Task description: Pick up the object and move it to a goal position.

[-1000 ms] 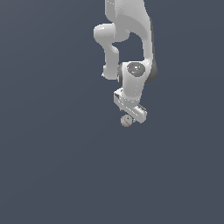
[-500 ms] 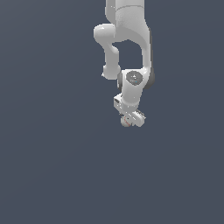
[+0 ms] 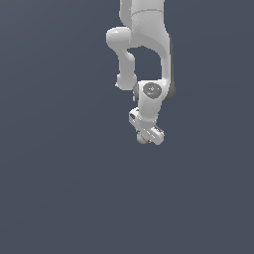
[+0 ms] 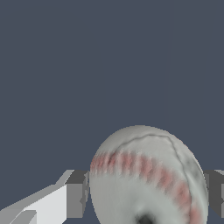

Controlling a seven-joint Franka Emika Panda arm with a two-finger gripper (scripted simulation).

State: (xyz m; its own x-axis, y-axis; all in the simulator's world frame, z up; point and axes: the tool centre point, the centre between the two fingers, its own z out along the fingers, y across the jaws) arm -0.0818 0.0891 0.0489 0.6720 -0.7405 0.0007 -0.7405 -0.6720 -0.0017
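The object (image 4: 146,179) is a whitish-grey ball with red stitch marks. In the wrist view it fills the space between the two grey fingertips (image 4: 76,194), which press on both of its sides. In the exterior view the object (image 3: 143,138) is a tiny ball under the white gripper bar. My gripper (image 3: 145,139) is shut on it and hangs from the white arm (image 3: 149,49), which comes down from the upper edge. Most of the ball is hidden there by the fingers.
A plain dark grey-blue surface (image 3: 59,188) fills both views all around the arm. No other object, container or edge shows.
The wrist has dropped a little in the exterior view over the last second, coming down onto the ball. Since half a second ago almost nothing has moved.
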